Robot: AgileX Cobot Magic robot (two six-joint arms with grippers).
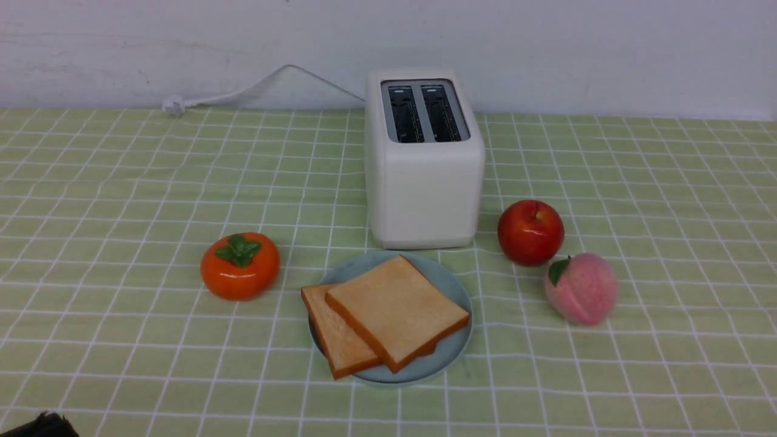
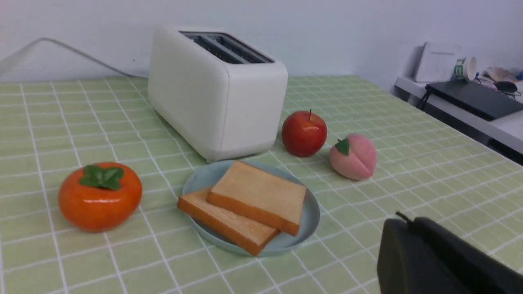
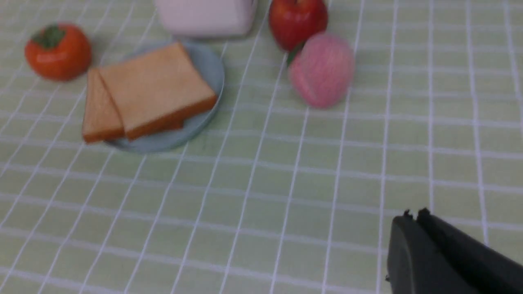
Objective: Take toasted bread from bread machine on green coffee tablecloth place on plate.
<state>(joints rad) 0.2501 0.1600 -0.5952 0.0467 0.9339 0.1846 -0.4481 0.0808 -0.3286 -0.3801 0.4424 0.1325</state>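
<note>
White toaster (image 1: 425,188): front view, back of green checked cloth (image 1: 121,182), both slots empty.
Toast (image 1: 394,309): two slices, overlapping, lying on the plate (image 1: 425,367) just before the toaster.
Fruit: persimmon (image 1: 240,266) left; apple (image 1: 530,232), peach (image 1: 581,288) right.
Left gripper (image 2: 408,222): left wrist view, pressed together, holding nothing.
Right gripper (image 3: 414,216): right wrist view, pressed together, above bare cloth.

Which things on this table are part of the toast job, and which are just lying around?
Job: two toast slices, plate, toaster, green checked tablecloth.
Lying about: orange persimmon, red apple, pink peach.
</note>
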